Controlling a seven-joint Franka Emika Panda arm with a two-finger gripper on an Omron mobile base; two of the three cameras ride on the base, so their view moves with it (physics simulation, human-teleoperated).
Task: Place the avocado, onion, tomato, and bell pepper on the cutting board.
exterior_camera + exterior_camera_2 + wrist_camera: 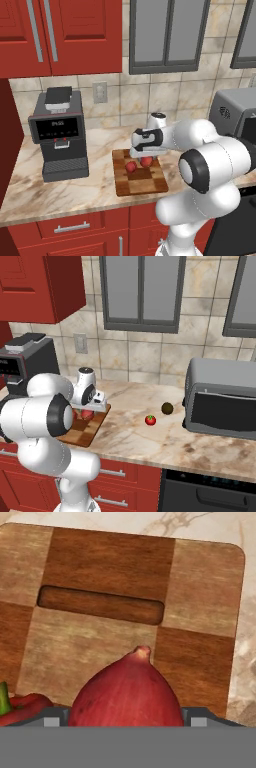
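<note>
My gripper [145, 155] [91, 407] hangs low over the checkered wooden cutting board [145, 189] [86, 436] [105, 557], shut on the red onion [146, 161] [127, 692]. The onion fills the gap between the two fingertips, on its side with the point toward the back, at or just above the board; I cannot tell if it touches. A red bell pepper [131, 167] [25, 704] with a green stem lies on the board right beside the onion. On the marble counter to the right of the board sit the tomato [150, 419] and, a little farther back, the dark avocado [167, 408].
A black coffee machine [60, 135] stands left of the board. A grey toaster oven [222, 401] sits on the counter at the right, close to the avocado. Tiled wall and red cabinets rise behind; the counter's front edge runs just before the board.
</note>
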